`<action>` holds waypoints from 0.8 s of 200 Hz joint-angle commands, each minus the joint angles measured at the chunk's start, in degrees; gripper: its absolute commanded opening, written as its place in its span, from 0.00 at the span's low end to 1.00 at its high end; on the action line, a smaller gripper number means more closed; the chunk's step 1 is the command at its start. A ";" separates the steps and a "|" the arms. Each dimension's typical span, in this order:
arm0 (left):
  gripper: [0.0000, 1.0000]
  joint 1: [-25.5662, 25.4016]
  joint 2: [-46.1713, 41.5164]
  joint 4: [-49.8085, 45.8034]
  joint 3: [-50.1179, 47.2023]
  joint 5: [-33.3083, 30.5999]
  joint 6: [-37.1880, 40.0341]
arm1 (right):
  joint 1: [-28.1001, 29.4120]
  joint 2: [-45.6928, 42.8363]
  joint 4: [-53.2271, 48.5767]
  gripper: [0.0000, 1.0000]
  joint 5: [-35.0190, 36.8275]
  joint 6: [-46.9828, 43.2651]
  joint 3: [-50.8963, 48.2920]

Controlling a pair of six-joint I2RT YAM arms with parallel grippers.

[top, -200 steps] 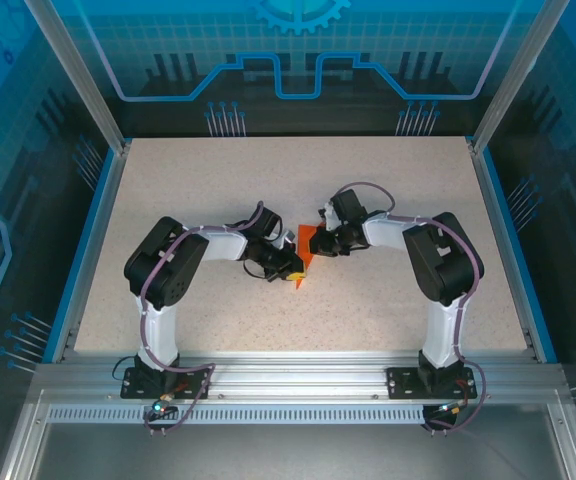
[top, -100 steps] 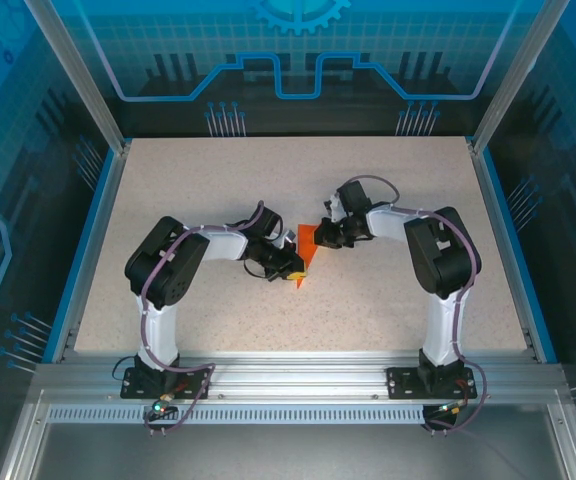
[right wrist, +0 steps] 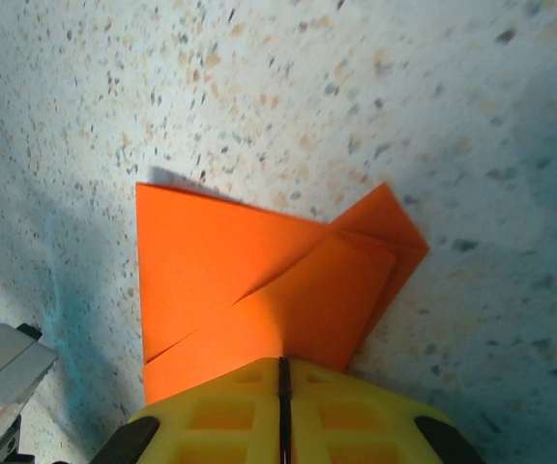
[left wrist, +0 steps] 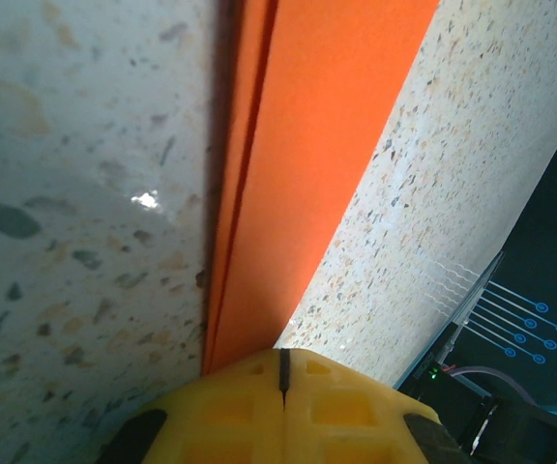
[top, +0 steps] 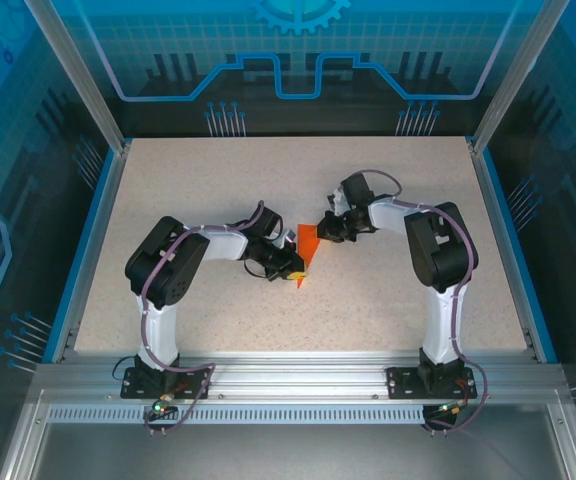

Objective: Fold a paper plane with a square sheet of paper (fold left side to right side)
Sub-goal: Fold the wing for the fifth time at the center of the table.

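The square sheet of paper (top: 309, 246) lies folded into a bright orange pointed shape with overlapping flaps at mid table, between the two arms. In the right wrist view the paper (right wrist: 249, 280) shows a diagonal flap edge and a corner sticking out at the right. My left gripper (top: 296, 272) is shut, and its yellow fingertips rest over the paper's near tip. The left gripper (left wrist: 283, 354) shows only a thin closed seam, with the layered paper (left wrist: 307, 145) running out from under it. My right gripper (top: 326, 229) is shut at the paper's far right edge. The right gripper (right wrist: 282, 363) sits over the paper's edge.
The speckled table (top: 218, 190) is bounded by blue rims at the left (top: 86, 250) and right (top: 513, 250). An aluminium frame (top: 298, 375) carrying both arm bases runs along the near edge. Open tabletop lies all around the paper.
The right gripper has slid a little toward the back right along the paper's edge. The left arm and the paper have stayed put.
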 commanded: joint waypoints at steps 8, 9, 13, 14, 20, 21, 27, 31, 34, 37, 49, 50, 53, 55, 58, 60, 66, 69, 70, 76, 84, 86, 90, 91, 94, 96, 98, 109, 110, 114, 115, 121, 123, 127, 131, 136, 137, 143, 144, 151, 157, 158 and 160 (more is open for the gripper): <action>0.00 -0.16 3.19 -5.83 -1.19 -2.53 -1.01 | -2.89 2.61 -0.58 0.09 3.84 -1.46 2.86; 0.00 -0.21 3.19 -5.80 -1.20 -2.53 -1.03 | -2.93 2.64 -0.66 0.09 3.84 -1.46 2.91; 0.00 -0.20 3.14 -5.81 -1.21 -2.53 -1.05 | -2.98 2.74 -0.70 0.09 3.89 -1.46 3.11; 0.00 -0.23 3.12 -5.83 -1.21 -2.53 -1.05 | -3.06 2.79 -0.72 0.10 3.86 -1.46 3.12; 0.00 -0.17 3.19 -5.69 -1.21 -2.53 -1.12 | -3.22 2.98 -0.79 0.10 3.89 -1.54 3.40; 0.00 -0.16 3.14 -5.69 -1.21 -2.53 -1.09 | -3.27 3.00 -0.80 0.10 3.91 -1.55 3.40; 0.00 -0.21 3.19 -5.75 -1.22 -2.53 -1.14 | -3.38 3.22 -0.90 0.10 3.85 -1.55 3.71; 0.00 -0.19 3.16 -5.69 -1.21 -2.53 -1.14 | -3.56 3.39 -0.90 0.10 3.76 -1.52 3.86; 0.00 -0.18 3.17 -5.74 -1.21 -2.51 -1.14 | -3.59 3.51 -0.93 0.10 3.75 -1.50 3.95; 0.00 -0.16 3.17 -5.74 -1.23 -2.53 -1.14 | -3.68 3.60 -1.02 0.10 3.70 -1.54 4.07; 0.00 -0.16 3.18 -5.75 -1.21 -2.53 -1.07 | -4.00 4.13 -1.17 0.10 3.68 -1.61 4.54; 0.00 -0.16 3.18 -5.72 -1.21 -2.53 -1.11 | -4.01 4.14 -1.17 0.10 3.67 -1.62 4.63; 0.00 -0.18 3.17 -5.70 -1.21 -2.53 -1.11 | -4.06 4.32 -1.27 0.10 3.69 -1.63 4.75; 0.00 -0.19 3.18 -5.73 -1.21 -2.53 -1.07 | -4.18 4.37 -1.26 0.10 3.69 -1.63 4.83; 0.00 -0.18 3.19 -5.69 -1.22 -2.53 -1.12 | -4.24 4.48 -1.33 0.10 3.72 -1.63 5.00; 0.00 -0.21 3.19 -5.68 -1.21 -2.53 -1.07 | -4.34 4.57 -1.34 0.10 3.64 -1.63 5.09; 0.00 -0.16 3.19 -5.67 -1.21 -2.53 -1.14 | -4.53 4.81 -1.42 0.10 3.63 -1.63 5.30; 0.00 -0.16 3.19 -5.70 -1.21 -2.53 -1.08 | -4.69 4.85 -1.43 0.10 3.64 -1.63 5.47; 0.00 -0.21 3.19 -5.69 -1.21 -2.49 -1.07 | -4.71 4.90 -1.44 0.10 3.65 -1.59 5.53; 0.00 -0.19 3.19 -5.69 -1.21 -2.47 -1.07 | -4.94 5.16 -1.44 0.10 3.43 -1.59 5.82; 0.00 -0.19 3.18 -5.69 -1.14 -2.44 -1.06 | -5.16 5.42 -1.56 0.10 3.40 -1.55 6.26; 0.00 -0.21 3.18 -5.69 -1.13 -2.44 -1.06 | -5.25 5.51 -1.62 0.10 3.42 -1.55 6.35; 0.00 -0.17 3.18 -5.68 -1.12 -2.44 -1.05 | -5.37 5.62 -1.74 0.10 3.35 -1.55 6.61; 0.00 -0.21 3.14 -5.68 -1.12 -2.44 -1.05 | -5.40 5.64 -1.76 0.10 3.37 -1.59 6.72; 0.00 -0.17 3.18 -5.73 -1.12 -2.44 -1.05 | -5.54 5.71 -1.85 0.10 3.27 -1.62 6.95; 0.00 -0.16 3.18 -5.69 -1.12 -2.44 -1.05 | -5.59 5.80 -1.87 0.10 3.30 -1.54 7.10; 0.00 -0.16 3.16 -5.69 -1.12 -2.44 -1.05 | -5.71 5.86 -1.87 0.10 3.29 -1.61 7.22; 0.00 -0.20 3.18 -5.69 -1.12 -2.42 -0.99 | -6.07 6.25 -2.29 0.10 3.27 -1.63 8.12; 0.00 -0.18 3.19 -5.69 -1.12 -2.43 -1.02 | -6.10 6.26 -2.26 0.10 3.29 -1.63 8.17; 0.00 -0.25 3.19 -5.72 -1.16 -2.44 -0.97 | -6.17 6.42 -2.35 0.10 3.27 -1.59 8.47; 0.00 -0.21 3.19 -5.70 -1.14 -2.40 -1.01 | -6.19 6.52 -2.42 0.10 3.29 -1.61 8.52; 0.00 -0.29 3.18 -5.69 -1.12 -2.36 -0.99 | -6.45 6.69 -2.70 0.10 3.26 -1.61 9.02; 0.00 -0.22 3.18 -5.68 -1.16 -2.40 -1.04 | -6.47 6.77 -2.78 0.10 3.30 -1.63 9.24; 0.00 -0.22 3.19 -5.68 -1.12 -2.36 -0.97 | -6.61 6.94 -2.86 0.10 3.19 -1.61 9.58; 0.00 -0.29 3.16 -5.60 -1.12 -2.36 -0.97 | -6.74 7.04 -2.86 0.10 3.06 -1.61 9.94; 0.00 -0.18 3.18 -5.59 -1.14 -2.36 -0.97 | -6.83 7.16 -2.99 0.10 3.02 -1.63 10.28; 0.00 -0.21 3.19 -5.59 -1.13 -2.36 -0.97 | -6.87 7.15 -3.05 0.10 2.99 -1.63 10.36; 0.00 -0.32 3.11 -5.59 -1.12 -2.36 -0.94 | -7.07 7.39 -3.34 0.10 2.90 -1.63 10.89; 0.00 -0.29 3.11 -5.59 -1.08 -2.36 -0.96 | -7.13 7.40 -3.40 0.10 2.89 -1.63 11.01; 0.00 -0.25 3.10 -5.55 -1.11 -2.36 -0.97 | -7.26 7.34 -3.62 0.10 2.88 -1.72 11.45; 0.00 -0.27 3.10 -5.59 -1.13 -2.36 -0.97 | -7.42 7.07 -3.63 0.10 2.74 -1.67 11.65; 0.00 -0.26 3.10 -5.59 -1.12 -2.36 -0.97 | -7.39 7.02 -3.59 0.10 2.72 -1.61 11.66; 0.00 -0.28 3.03 -5.59 -1.10 -2.36 -1.01 | -7.39 6.81 -3.60 0.09 2.70 -1.63 11.72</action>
